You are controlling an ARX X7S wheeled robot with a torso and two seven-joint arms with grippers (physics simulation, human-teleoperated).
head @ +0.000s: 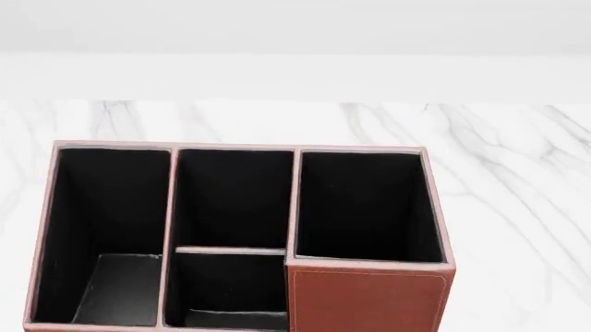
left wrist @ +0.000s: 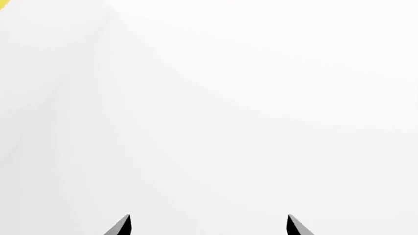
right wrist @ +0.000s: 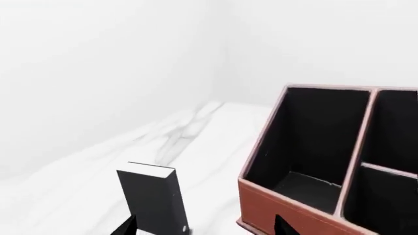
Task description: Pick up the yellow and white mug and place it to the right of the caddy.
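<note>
Since the small yellow and white mug [left wrist: 3,4] only shows as a yellow sliver at the edge of the left wrist view, aim there first — slowly. Left gripper [left wrist: 209,226] has its fingertips spread apart, empty; mug's well off from it. Reddish-brown leather-look caddy [head: 367,299] fills the head view.

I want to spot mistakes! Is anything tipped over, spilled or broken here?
Nothing stands out. The caddy sits flat on the marble table, its compartments empty, and the small black card stands upright beside it. No spills or damage show.
</note>
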